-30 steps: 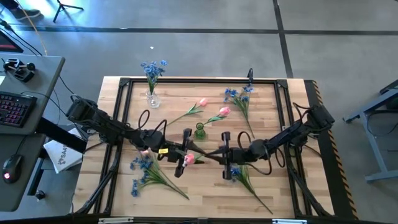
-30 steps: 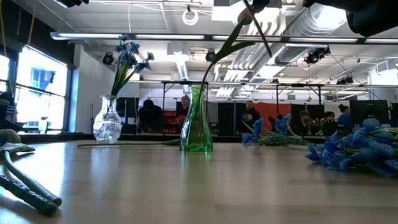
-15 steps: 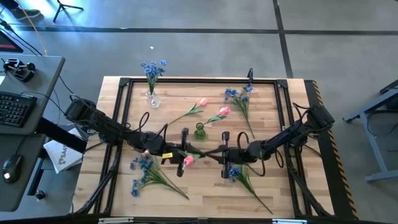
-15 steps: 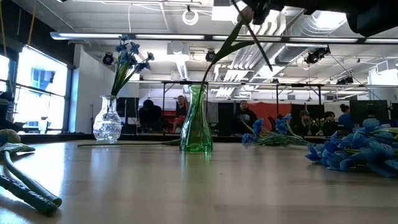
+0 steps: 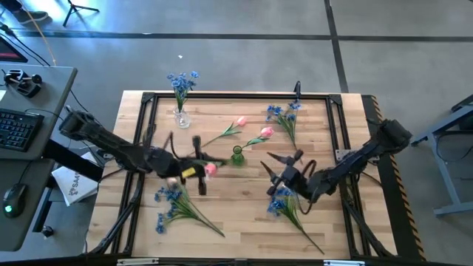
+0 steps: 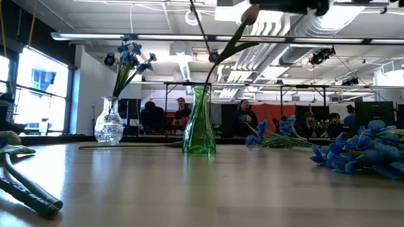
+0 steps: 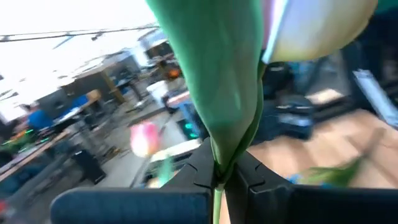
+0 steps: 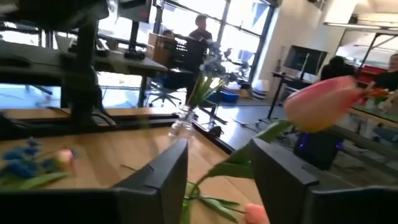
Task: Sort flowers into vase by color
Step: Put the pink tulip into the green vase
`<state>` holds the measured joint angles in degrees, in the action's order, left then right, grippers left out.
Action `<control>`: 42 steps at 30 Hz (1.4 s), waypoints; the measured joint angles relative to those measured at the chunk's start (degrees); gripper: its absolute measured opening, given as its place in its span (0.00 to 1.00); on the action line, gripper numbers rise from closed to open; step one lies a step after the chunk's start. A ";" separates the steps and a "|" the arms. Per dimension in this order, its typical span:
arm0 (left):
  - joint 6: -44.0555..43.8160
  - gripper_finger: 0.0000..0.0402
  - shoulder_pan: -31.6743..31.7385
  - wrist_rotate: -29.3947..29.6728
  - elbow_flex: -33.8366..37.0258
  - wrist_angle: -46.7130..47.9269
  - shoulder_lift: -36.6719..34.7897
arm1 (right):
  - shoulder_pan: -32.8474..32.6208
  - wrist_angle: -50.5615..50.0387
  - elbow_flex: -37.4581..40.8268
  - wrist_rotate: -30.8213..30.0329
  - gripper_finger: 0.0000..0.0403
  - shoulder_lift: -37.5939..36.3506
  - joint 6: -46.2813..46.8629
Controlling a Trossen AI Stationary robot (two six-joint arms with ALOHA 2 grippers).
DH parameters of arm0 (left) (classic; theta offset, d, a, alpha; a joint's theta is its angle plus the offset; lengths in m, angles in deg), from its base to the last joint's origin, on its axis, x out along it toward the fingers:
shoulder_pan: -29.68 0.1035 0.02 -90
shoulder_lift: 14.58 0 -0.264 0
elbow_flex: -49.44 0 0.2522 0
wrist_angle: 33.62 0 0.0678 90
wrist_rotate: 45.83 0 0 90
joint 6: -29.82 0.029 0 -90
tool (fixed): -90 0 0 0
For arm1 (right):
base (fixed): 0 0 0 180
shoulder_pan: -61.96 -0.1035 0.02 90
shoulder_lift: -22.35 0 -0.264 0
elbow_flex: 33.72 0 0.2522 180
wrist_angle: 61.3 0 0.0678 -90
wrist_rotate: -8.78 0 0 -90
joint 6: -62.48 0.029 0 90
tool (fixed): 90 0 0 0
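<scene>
My left gripper [image 5: 204, 169] hangs left of the green vase [image 5: 237, 155], shut on a pink tulip [image 5: 211, 168]. My right gripper [image 5: 275, 167] stands open to the right of the vase, with nothing between its fingers. Another pink tulip [image 5: 266, 133] leans out of the green vase, its stem [image 6: 221, 57] in the neck. A third tulip [image 5: 240, 122] lies on the table behind it. A clear vase [image 5: 181, 117] at the far left holds blue flowers [image 5: 182, 80]. Loose blue sprays lie at the near left [image 5: 171, 203], near right [image 5: 283, 201] and far right [image 5: 284, 114]. My left gripper pinches the tulip between its two fingers, on the green stem and leaf [image 7: 219, 152] just below the blossom [image 7: 317, 25]. The fingers come level from the table's left. The blossom sits beside the fingers, and the tulip is lifted clear of the table.
A black frame [image 5: 222, 96] runs around the wooden tabletop. A desk with a keyboard [image 5: 18, 125] stands beyond the left edge. Bare wood lies in the near middle [image 5: 236, 214]. People show in the room beyond the table [image 6: 243, 116].
Both grippers met at the tulip in front of the green vase. My left gripper shut on it, and my right gripper opened and let go. The left has carried the tulip toward the table's left and far side. The right has drawn back toward the right edge.
</scene>
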<state>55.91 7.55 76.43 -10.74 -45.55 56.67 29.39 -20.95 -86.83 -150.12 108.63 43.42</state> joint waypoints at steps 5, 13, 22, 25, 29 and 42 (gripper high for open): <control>-2.49 0.00 4.27 1.30 0.00 6.67 -4.54 | -3.21 -1.79 0.00 -1.20 0.48 -2.15 0.83; -7.70 0.00 12.58 -8.16 0.00 10.82 -4.34 | -4.18 -4.20 0.00 -1.19 0.48 -2.10 1.02; -9.80 0.00 13.97 -10.81 0.02 10.90 -2.64 | -4.10 -4.68 0.00 -1.16 0.48 -2.08 1.15; -11.63 0.00 14.22 -11.59 0.02 11.14 -2.67 | -4.08 -4.81 0.02 -1.16 0.48 -2.08 1.17; -12.66 0.00 15.97 -12.24 0.02 12.49 -1.71 | -4.08 -4.79 0.02 -1.16 0.48 -2.08 1.18; -16.52 0.22 19.73 -15.07 0.09 13.08 0.76 | -4.08 -6.74 0.02 -1.03 0.48 -2.08 2.95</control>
<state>39.39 27.29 61.36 -10.65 -32.46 57.42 25.31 -27.69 -86.81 -151.15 106.55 46.37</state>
